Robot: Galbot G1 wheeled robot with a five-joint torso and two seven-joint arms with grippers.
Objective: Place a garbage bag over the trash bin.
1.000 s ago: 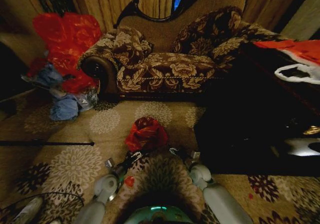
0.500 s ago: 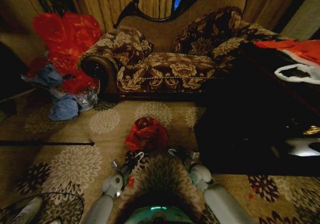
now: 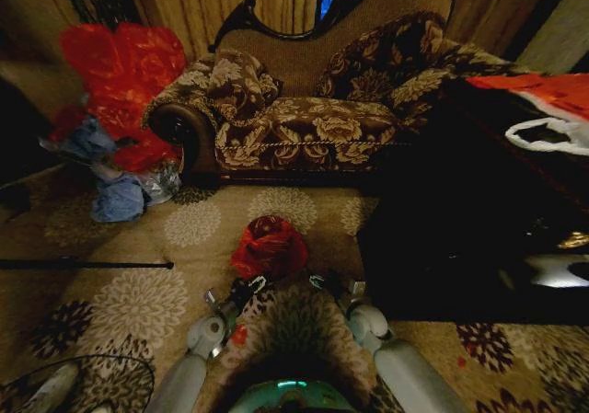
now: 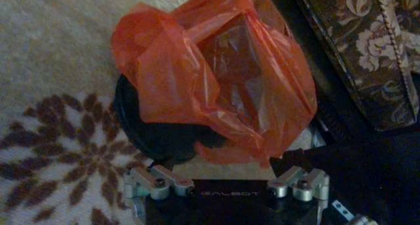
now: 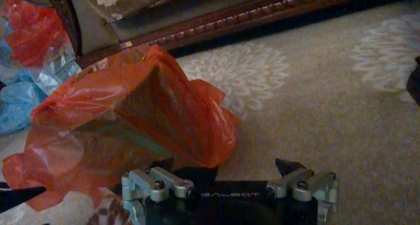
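Bag (image 4: pixel 217 82) looks feather-light, floppy and slippery, bunched over the bin (image 4: pixel 157 136), so I'd pinch its loose hem; left gripper (image 4: pixel 226 178) and right gripper (image 5: pixel 229 178) both gape, clamping nothing.

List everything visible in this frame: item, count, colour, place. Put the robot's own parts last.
garbage bag: one, bright red, draped loosely over the bin on the carpet
trash bin: one, black, under the bag
sofa: one, brown floral, behind the bin
red plastic heap: one, left of the sofa
blue bags: a few, on the floor below the heap
low table: one, black, on the right
white bag with handles: one, on the table
left gripper: open, beside the bin
right gripper: open, beside the bin
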